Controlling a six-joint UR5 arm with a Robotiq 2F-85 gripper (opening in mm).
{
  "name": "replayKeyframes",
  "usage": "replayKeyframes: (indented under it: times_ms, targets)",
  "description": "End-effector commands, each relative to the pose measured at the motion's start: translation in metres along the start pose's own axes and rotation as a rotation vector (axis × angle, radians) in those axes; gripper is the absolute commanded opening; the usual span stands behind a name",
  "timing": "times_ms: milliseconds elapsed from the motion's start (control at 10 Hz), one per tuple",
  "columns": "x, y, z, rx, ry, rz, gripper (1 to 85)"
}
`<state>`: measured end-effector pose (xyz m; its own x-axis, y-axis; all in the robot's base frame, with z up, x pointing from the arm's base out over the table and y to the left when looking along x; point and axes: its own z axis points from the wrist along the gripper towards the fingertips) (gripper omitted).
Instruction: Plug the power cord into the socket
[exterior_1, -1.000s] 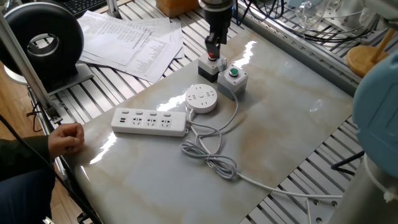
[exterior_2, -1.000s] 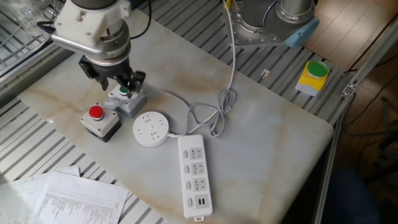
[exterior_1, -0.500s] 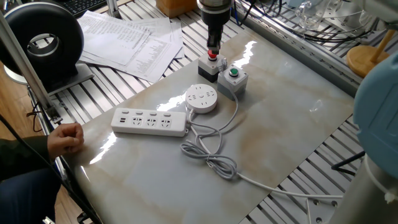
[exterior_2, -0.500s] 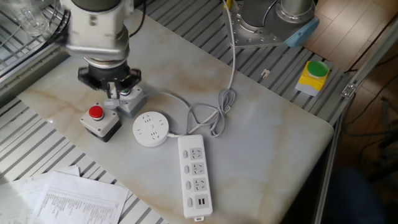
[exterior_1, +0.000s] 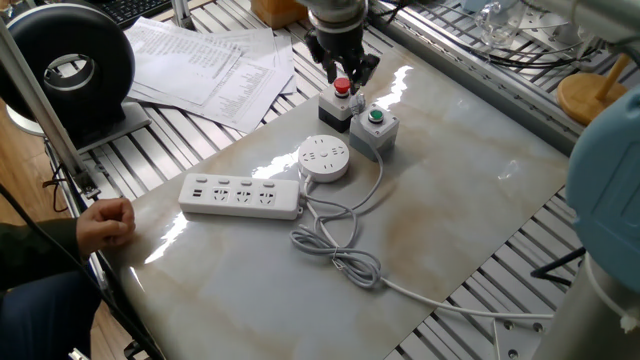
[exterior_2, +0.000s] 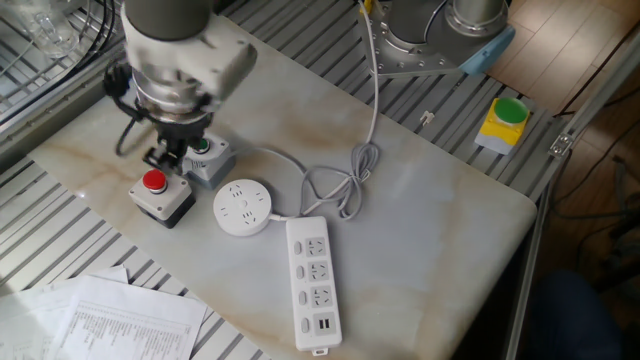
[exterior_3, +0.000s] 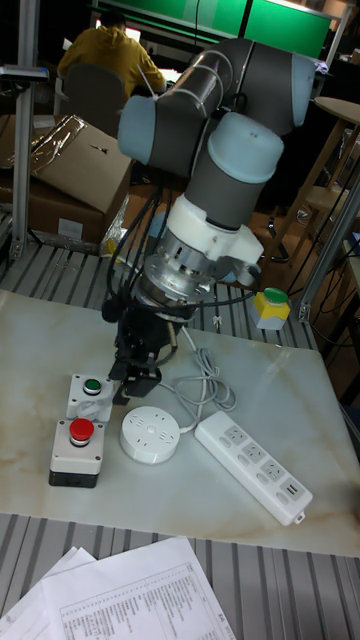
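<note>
The socket (exterior_1: 324, 158) (exterior_2: 245, 209) (exterior_3: 149, 437) is a round white puck on the marble tabletop. The power cord (exterior_1: 335, 240) (exterior_2: 345, 185) (exterior_3: 200, 385) lies in loose white loops in front of it and runs off the table edge. I cannot make out its plug. My gripper (exterior_1: 343, 78) (exterior_2: 165, 158) (exterior_3: 130, 380) hangs low over the two button boxes behind the socket. Its fingers stand apart above and to the side of the red button, holding nothing. It is about a hand's width from the socket and farther from the cord loops.
A red button box (exterior_1: 338, 105) and a green button box (exterior_1: 376, 124) stand under the gripper. A long white power strip (exterior_1: 240, 195) lies beside the socket. Papers (exterior_1: 210, 65) and a person's hand (exterior_1: 105, 222) are at the table's side. A yellow box (exterior_2: 503, 122) sits off the slab.
The gripper has turned about its vertical axis, so its fingers now show spread apart in one fixed view, and it shifted slightly over the button boxes. Cord and socket have not moved.
</note>
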<state>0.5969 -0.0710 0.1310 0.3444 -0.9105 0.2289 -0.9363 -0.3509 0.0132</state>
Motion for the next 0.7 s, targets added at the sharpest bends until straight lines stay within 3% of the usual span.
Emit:
replayKeyframes:
  times_ms: [0,300,600]
  targets:
    - [0.006,-0.005,0.019,0.025,0.025,-0.346,47.7]
    - [0.003,0.002,0.024,0.041,-0.024,-0.379,47.3]
    - [0.013,0.006,0.028,0.047,-0.012,-0.418,44.3]
